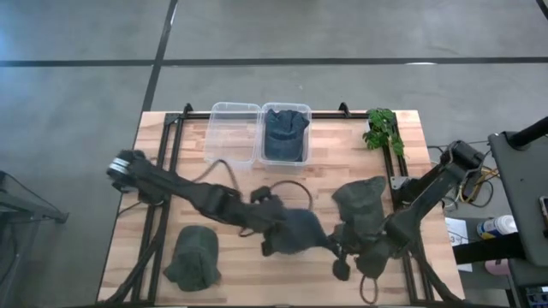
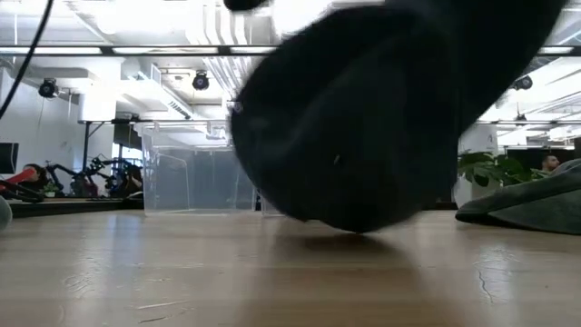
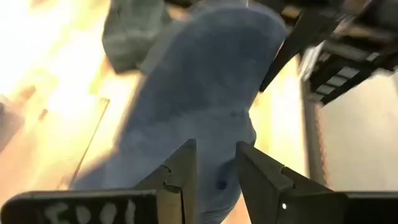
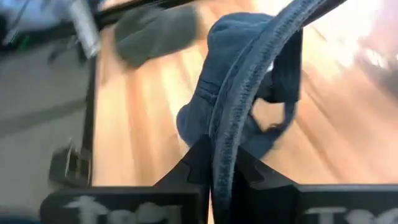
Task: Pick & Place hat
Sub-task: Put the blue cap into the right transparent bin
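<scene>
A dark blue hat [image 1: 301, 229] sits at the table's near middle, between both grippers. In the low view the blue hat [image 2: 354, 118] fills the picture's upper middle, its underside at or just above the wood. My left gripper [image 1: 272, 229] is at the hat's left side and my right gripper [image 1: 341, 258] at its right, only the right one shut on it. A grey-green hat [image 1: 364, 201] lies on the table just beyond the right gripper. Another grey-green hat [image 1: 193, 257] lies near the left front corner. A second blue hat [image 1: 285, 133] lies in the right clear bin. My left gripper [image 3: 217, 180] is part open, with the blue hat beyond its fingertips, coming level from the table's left. My right gripper [image 4: 222, 180] pinches the hat's stitched brim edge [image 4: 227, 146] between its two fingers, from the table's right. The brim stands on edge, with the crown [image 4: 205, 118] beyond it.
Two clear bins stand at the far edge: the left bin [image 1: 233, 133] holds nothing, and the right bin's rim [image 1: 285, 106] frames the second blue hat. A green plant [image 1: 383, 128] stands at the far right corner. Black frame rails [image 1: 163, 162] run along both table sides.
</scene>
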